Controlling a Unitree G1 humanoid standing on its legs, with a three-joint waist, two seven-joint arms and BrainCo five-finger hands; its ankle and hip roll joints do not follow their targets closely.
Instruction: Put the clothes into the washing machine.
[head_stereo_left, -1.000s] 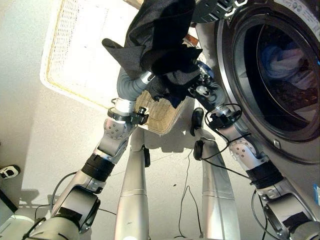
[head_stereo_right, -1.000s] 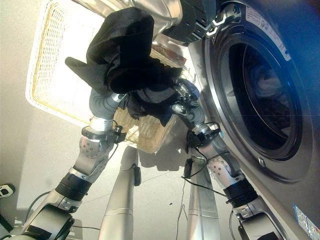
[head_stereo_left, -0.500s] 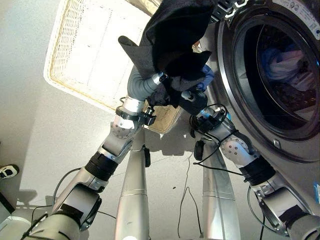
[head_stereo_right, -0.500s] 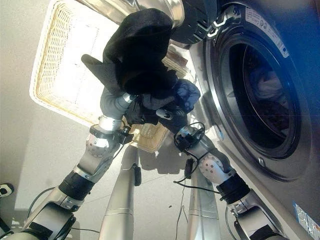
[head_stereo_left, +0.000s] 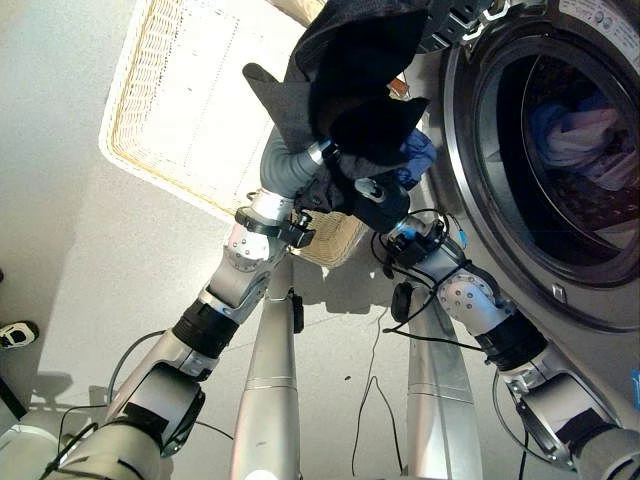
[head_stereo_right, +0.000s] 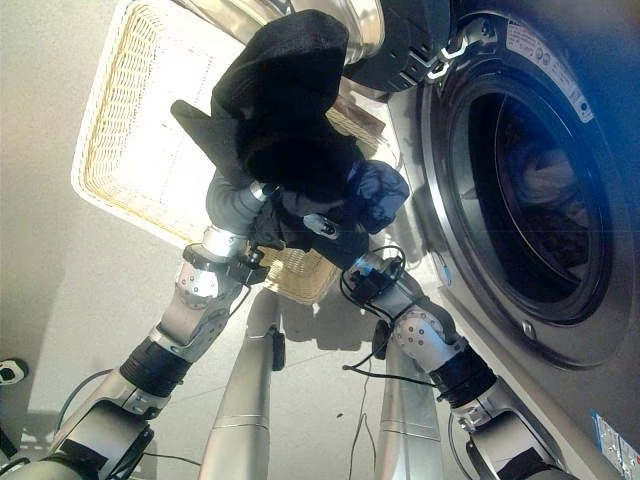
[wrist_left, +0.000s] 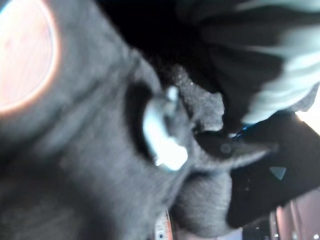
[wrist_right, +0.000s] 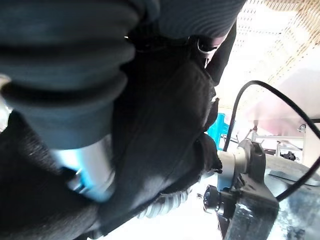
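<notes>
A black garment (head_stereo_left: 350, 80) hangs bunched over both raised hands, in front of the basket and just left of the washing machine's round door opening (head_stereo_left: 470, 200). My left hand is buried under the cloth; one of its fingers (wrist_left: 161, 137) shows sunk in dark folds. My right hand (head_stereo_left: 385, 205) is closing on the bundle's lower side, its finger (wrist_right: 87, 167) wrapped by cloth. A blue patch of cloth (head_stereo_right: 375, 190) sticks out beside it. The drum holds blue and pale clothes (head_stereo_left: 585, 135).
A pale wicker basket (head_stereo_left: 180, 110) stands on the floor left of the machine, behind the arms. The machine's front (head_stereo_right: 560, 330) fills the right side. A small white object (head_stereo_left: 15, 335) lies at the far left edge.
The right hand has moved up and in toward the black bundle. The right forearm has folded in under the bundle.
</notes>
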